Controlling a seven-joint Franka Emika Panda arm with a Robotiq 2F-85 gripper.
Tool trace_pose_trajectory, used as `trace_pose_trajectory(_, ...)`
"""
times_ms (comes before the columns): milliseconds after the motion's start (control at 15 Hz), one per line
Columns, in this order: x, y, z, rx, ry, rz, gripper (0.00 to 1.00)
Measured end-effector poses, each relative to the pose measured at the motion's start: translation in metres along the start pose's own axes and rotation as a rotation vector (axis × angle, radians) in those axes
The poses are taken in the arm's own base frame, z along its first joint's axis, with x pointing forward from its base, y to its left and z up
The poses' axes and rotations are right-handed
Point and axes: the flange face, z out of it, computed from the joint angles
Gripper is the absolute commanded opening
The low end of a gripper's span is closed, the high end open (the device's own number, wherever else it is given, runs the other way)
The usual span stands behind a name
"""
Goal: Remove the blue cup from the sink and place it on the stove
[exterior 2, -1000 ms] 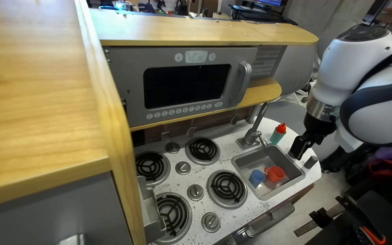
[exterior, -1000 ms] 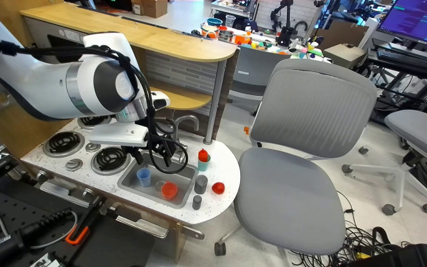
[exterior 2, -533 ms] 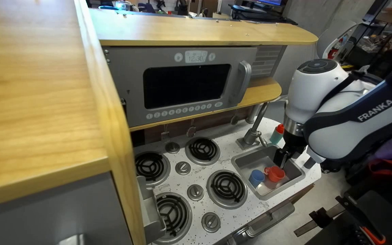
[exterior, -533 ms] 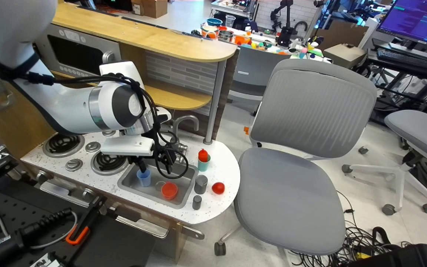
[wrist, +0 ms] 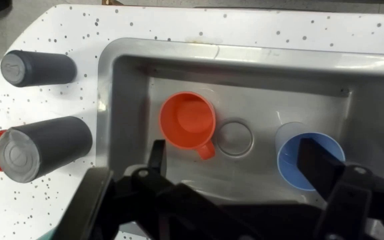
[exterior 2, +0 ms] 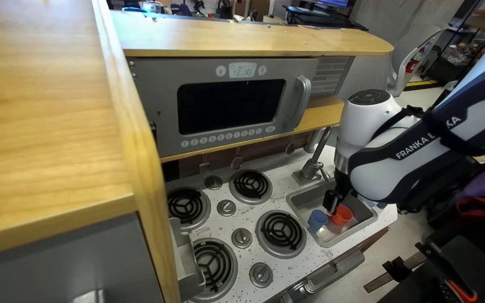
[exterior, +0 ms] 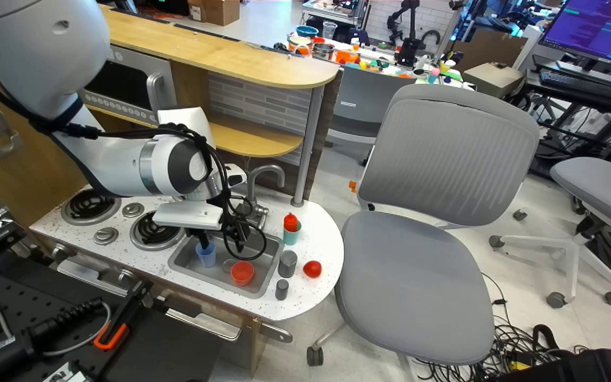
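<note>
Although the blue cup (wrist: pixel 289 157) stands in the sink (wrist: pixel 245 53) just where it was a second ago, the tool (wrist: pixel 233 145) has moved: in both exterior views it sits lower, and it hangs over the sink. Its fingers (wrist: pixel 316 163) stand well apart, nothing clamped; in the wrist view one crosses the blue cup's mouth while the other lies near the red cup (wrist: pixel 188 118), which is likewise unmoved. Whether that first finger has entered the cup or is only above it, I cannot tell. Reading: late approach, grasp not yet made, and placing on the stove (exterior 2: pixel 281 234) all to come. Next move probably calls for a shift towards the blue cup, so that its wall falls between the jaws; descending off-centre could tip it.
</note>
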Motion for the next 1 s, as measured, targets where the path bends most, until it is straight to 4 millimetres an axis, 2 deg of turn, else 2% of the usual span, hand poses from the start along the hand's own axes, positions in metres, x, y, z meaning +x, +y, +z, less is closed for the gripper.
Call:
trace_pose_trajectory(333,0.013,0.001,0.005,0.016,-0.015,0.002,1.00)
trace_pose_trajectory(1000,0.025,-0.017,0.022,0.037,-0.071,-0.020,1.00)
